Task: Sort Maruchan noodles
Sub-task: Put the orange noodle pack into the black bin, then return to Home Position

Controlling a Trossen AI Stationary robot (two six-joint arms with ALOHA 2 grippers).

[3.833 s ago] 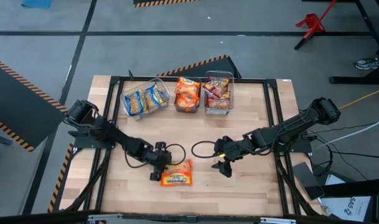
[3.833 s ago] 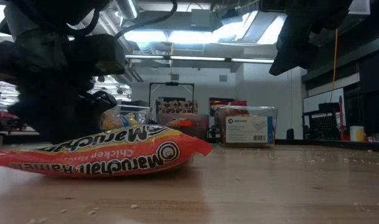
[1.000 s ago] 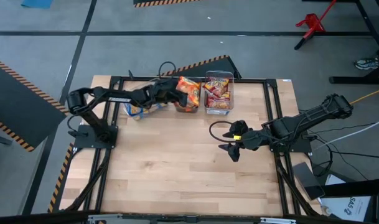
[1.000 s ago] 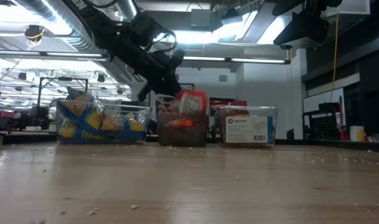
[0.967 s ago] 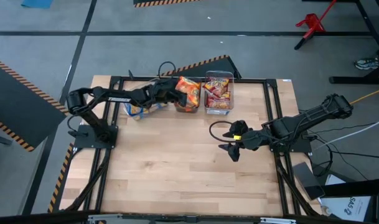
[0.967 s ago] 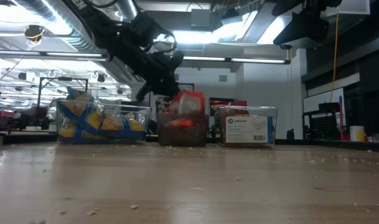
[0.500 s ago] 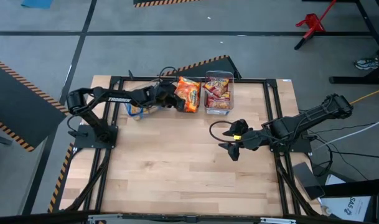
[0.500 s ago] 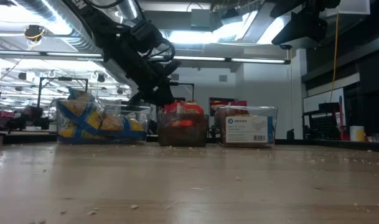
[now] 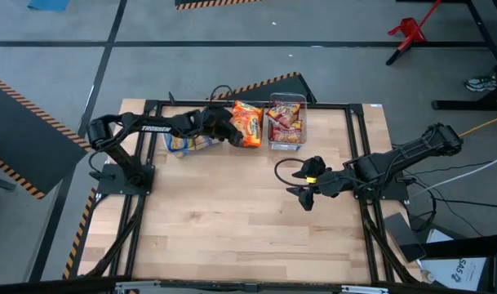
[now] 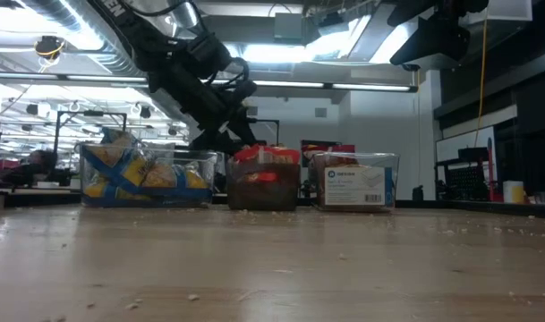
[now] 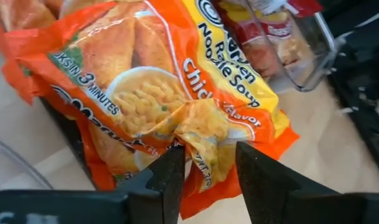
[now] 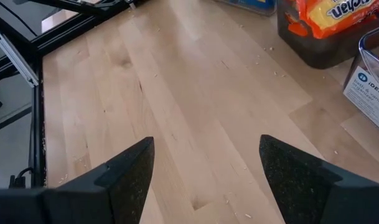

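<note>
An orange Maruchan packet (image 11: 177, 81) lies tilted on top of the other orange packets in the middle clear bin (image 9: 246, 124) at the table's far edge. My left gripper (image 11: 208, 155) is open right at it. A crumpled fold (image 11: 200, 134) of the wrapper stands between the two fingers. The low view shows the packet (image 10: 265, 156) resting on the pile at the bin's rim. The bin of blue-and-yellow packets (image 9: 183, 142) stands left of it and the bin of red packets (image 9: 286, 122) to its right. My right gripper (image 9: 301, 198) hangs open above bare wood at mid-right. My left gripper has the orange packet's crumpled fold (image 11: 195, 140) in the gap between its open fingers, which come slanting down from the table's left. I cannot tell whether a fingertip (image 11: 175, 163) still touches the wrapper. The packet rests on the pile in the bin.
A black metal frame (image 9: 154, 104) runs round the table top. The wide wooden surface (image 9: 232, 220) in front of the three bins is bare apart from crumbs. A cable loop (image 9: 287, 170) hangs by my right arm.
My left gripper has tipped downward and sunk a little over the middle bin, then opened. The orange packet, which stood upright above the bin, has dropped and now lies on the pile of orange packets.
</note>
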